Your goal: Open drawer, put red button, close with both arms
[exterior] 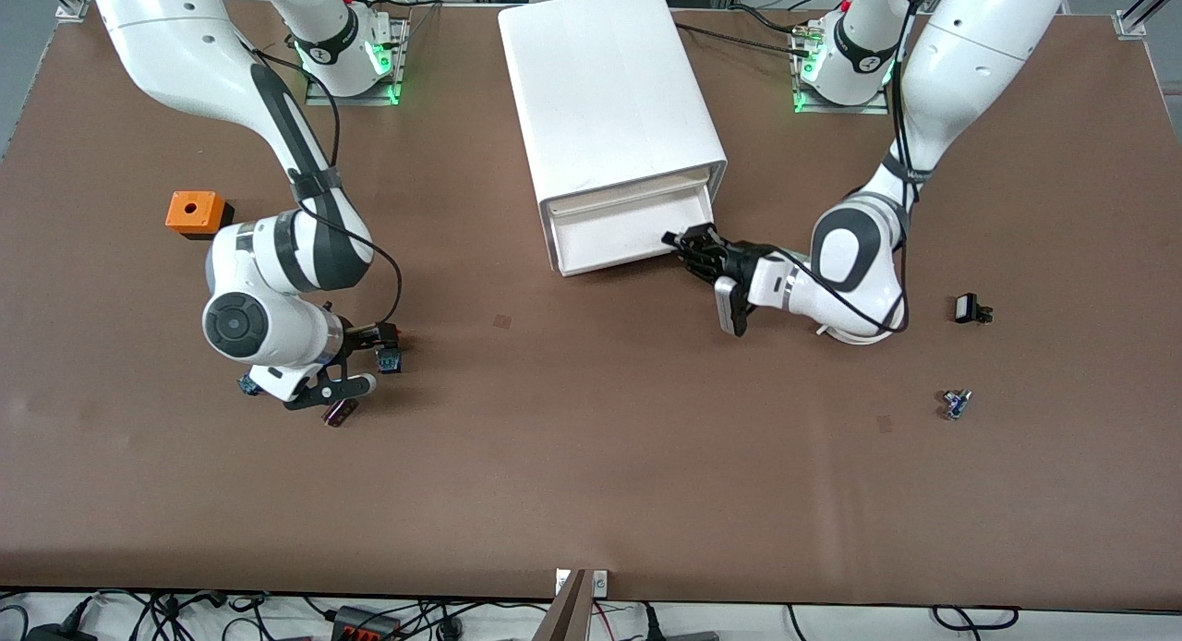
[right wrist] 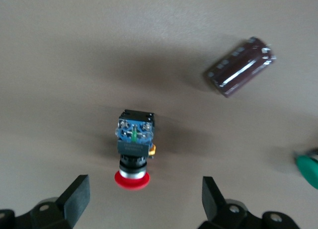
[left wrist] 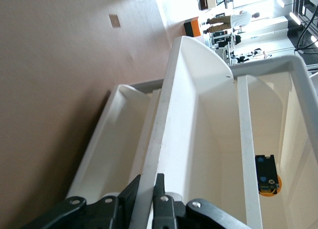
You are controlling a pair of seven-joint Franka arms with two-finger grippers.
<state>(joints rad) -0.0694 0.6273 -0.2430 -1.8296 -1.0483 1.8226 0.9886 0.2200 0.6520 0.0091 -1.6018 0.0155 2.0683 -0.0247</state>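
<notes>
Front view: two white arms work a brown surface (exterior: 591, 456) around a white cabinet (exterior: 609, 105) standing between their bases. The left claw (exterior: 688, 246) is at the cabinet's front, at the corner toward the left arm's end of the surface, where the drawer (exterior: 628, 218), the top tray, stands pulled a little way out. The left wrist view shows this claw's fingers (left wrist: 161, 201) pressed together on the thin white front wall of the drawer (left wrist: 198, 139), one finger on each face of it; a small black and orange part (left wrist: 267, 175) shows deeper inside the cabinet.

The right claw (exterior: 369, 359) is low over the surface, nearer the front camera than the cabinet and toward the right arm's end. In the right wrist view its two fingers (right wrist: 74, 199) stand wide apart and hold nothing. The red button (right wrist: 133, 154) lies on its side on the surface between them, touching neither, red cap toward the claw. A dark cylindrical capacitor (right wrist: 239, 66) lies near the button. An orange box (exterior: 195, 212) sits farther toward the right arm's end. Two small dark parts (exterior: 957, 403) lie well apart from the cabinet toward the left arm's end.
</notes>
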